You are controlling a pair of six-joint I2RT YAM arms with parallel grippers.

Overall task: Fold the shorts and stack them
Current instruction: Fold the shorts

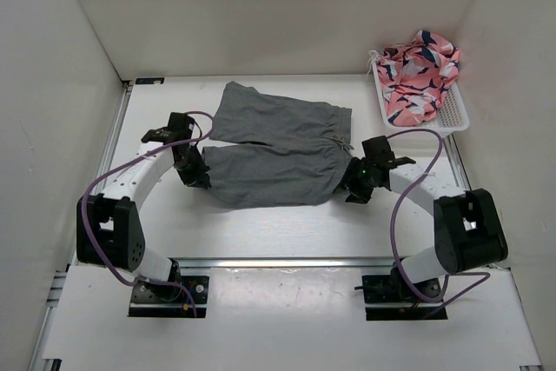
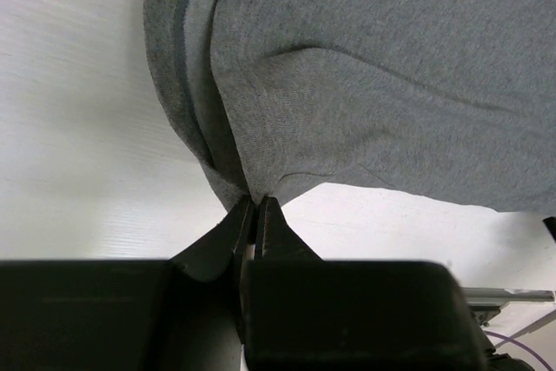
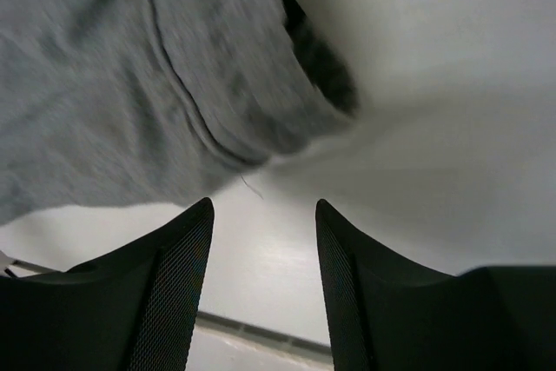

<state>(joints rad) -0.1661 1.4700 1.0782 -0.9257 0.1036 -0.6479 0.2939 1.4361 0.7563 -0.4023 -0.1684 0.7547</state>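
Left arm: elbow bowed out to the left, forearm reaching in to the right, wrist low at the left edge of the shorts [image 1: 274, 149]. Left gripper [image 2: 255, 208] has its jaws pinched tight on the near-left corner of the fabric, and the cloth bunches into folds right at the tips.

Right arm: elbow out to the right, forearm angled in and left, wrist low at the shorts' right edge. Right gripper [image 3: 265, 210] has its jaws apart with nothing between them. The fabric edge sits just beyond the fingertips and I can't see any contact.

Shorts lie flat mid-table, spanning the two grippers, with one leg fanned toward far-left.

Edges: the near edge of the shorts runs roughly straight, left to right. The table [image 1: 261, 232] is bare between that edge and the arm bases, with a narrower bare strip on the left. A white basket [image 1: 453, 115] holding pink patterned cloth [image 1: 419, 71] sits far-right, near the right arm's wrist but apart from the shorts. Walls close in left, far and right.
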